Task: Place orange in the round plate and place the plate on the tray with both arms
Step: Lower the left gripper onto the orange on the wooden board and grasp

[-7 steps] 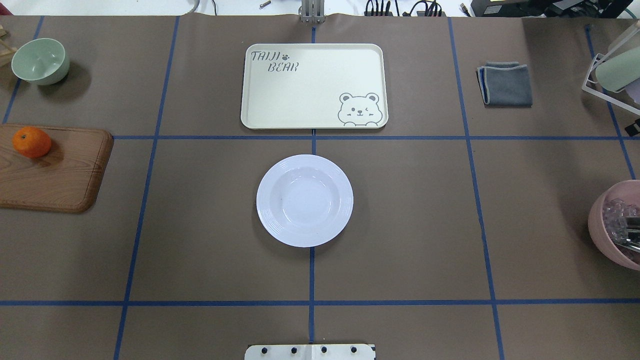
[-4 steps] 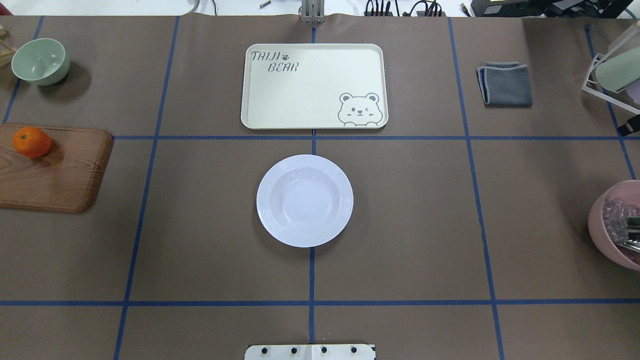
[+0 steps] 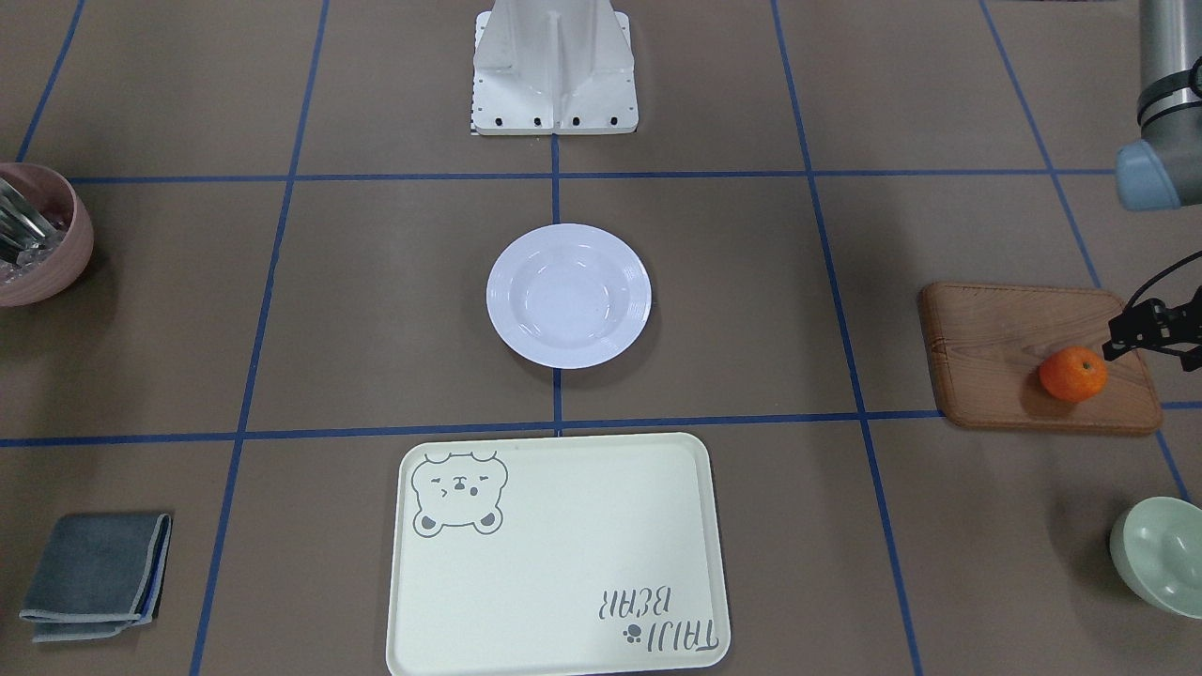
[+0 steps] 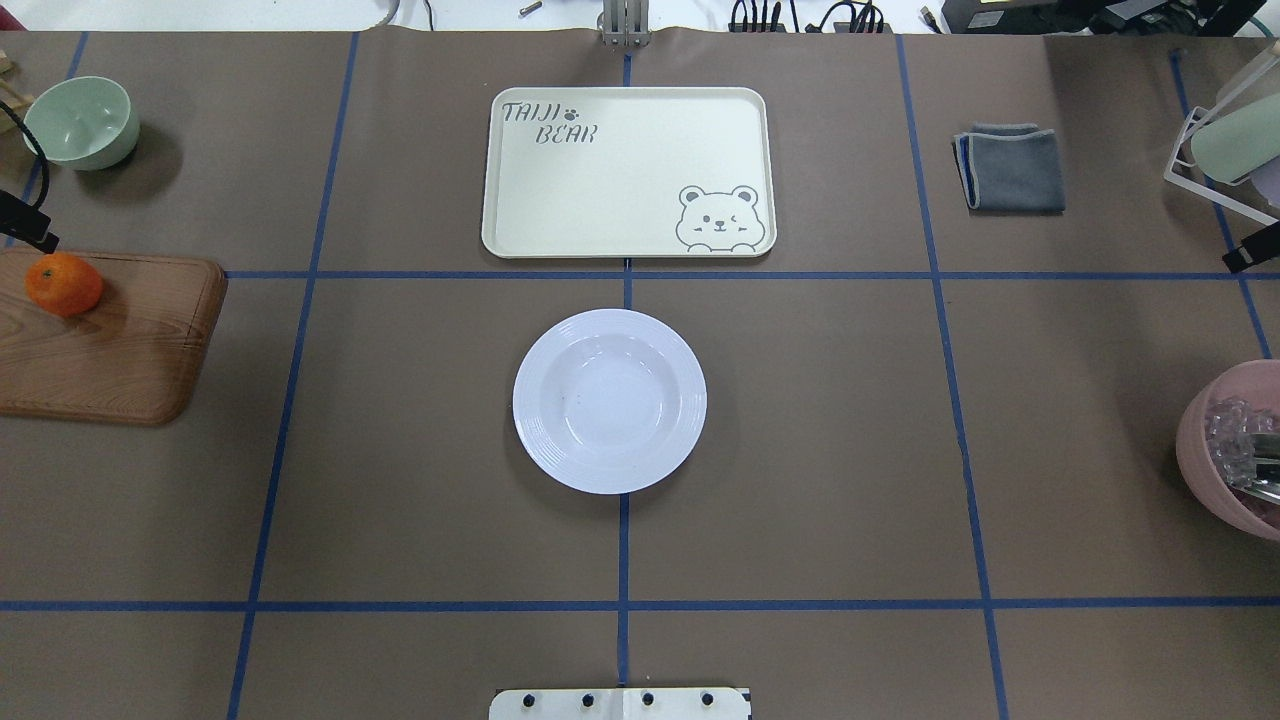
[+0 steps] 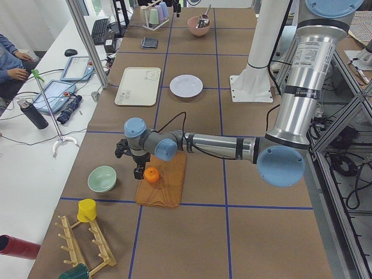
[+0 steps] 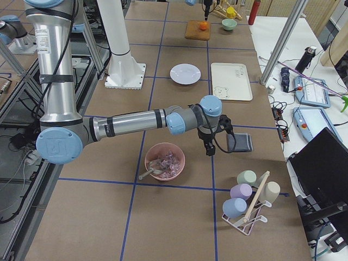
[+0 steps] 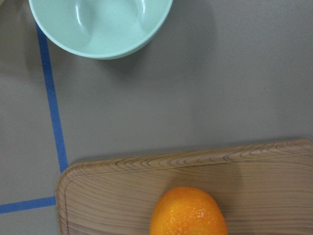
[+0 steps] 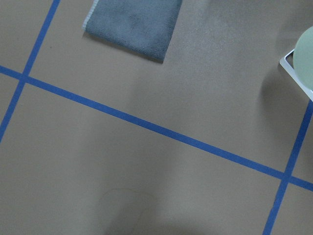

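The orange (image 4: 63, 283) lies on the far-left end of a wooden board (image 4: 120, 345). The white round plate (image 4: 609, 400) sits mid-table with nothing in it. Beyond it the cream bear tray (image 4: 627, 170) lies flat, nothing on it. My left gripper (image 5: 138, 170) hangs just above and beside the orange, apart from it; only a black sliver of it shows in the overhead view, and it is open. My right gripper (image 6: 208, 149) hovers over bare table between the grey cloth and the pink bowl, open too. The wrist views show no fingers.
A pale green bowl (image 4: 80, 122) stands behind the board. A folded grey cloth (image 4: 1012, 168) lies at the back right, with a wire cup rack (image 4: 1225, 150) beyond it. A pink bowl (image 4: 1235, 450) with clear pieces sits at the right edge. The robot's white base (image 3: 554, 70) stands near the plate.
A black part of my left arm has come into the overhead view at the left edge, just above the orange. The right arm's black tip has crept slightly inward.
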Controlling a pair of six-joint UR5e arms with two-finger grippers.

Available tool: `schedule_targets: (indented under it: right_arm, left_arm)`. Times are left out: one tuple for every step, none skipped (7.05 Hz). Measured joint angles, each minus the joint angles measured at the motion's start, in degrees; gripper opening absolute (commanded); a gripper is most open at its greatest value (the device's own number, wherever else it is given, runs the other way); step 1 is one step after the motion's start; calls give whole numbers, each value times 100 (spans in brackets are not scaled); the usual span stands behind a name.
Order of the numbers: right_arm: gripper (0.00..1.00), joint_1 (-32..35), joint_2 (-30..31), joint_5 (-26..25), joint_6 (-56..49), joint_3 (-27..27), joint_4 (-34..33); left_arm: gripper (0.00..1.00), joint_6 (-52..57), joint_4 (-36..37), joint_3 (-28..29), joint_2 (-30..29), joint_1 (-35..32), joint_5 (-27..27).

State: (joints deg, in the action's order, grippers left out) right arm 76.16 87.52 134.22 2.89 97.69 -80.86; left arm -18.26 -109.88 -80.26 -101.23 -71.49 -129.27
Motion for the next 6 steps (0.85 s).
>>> schedule_targets:
  right_arm:
    - [100,-47,-11,-10,1,-16,0]
    - [100,-91,-21,-20,3,-31,0]
    - [100,-141,-28,-27,36,-39,1]
    - [100,-199,-36,-35,97,-44,1]
    - [100,-249,-47,-41,131,-57,0]
    - [100,-287,-57,-44,145,-78,1]
  left_arm:
    - [98,-109,-73,54,10,25,11]
    - [98,-284,-151,123,9,92,14]
    - [98,-513,-266,172,3,199,13]
    - [98,-703,-357,209,-7,294,14]
    - [98,-785,-418,275,-21,362,20]
    - [98,-820,-468,367,-36,430,23]
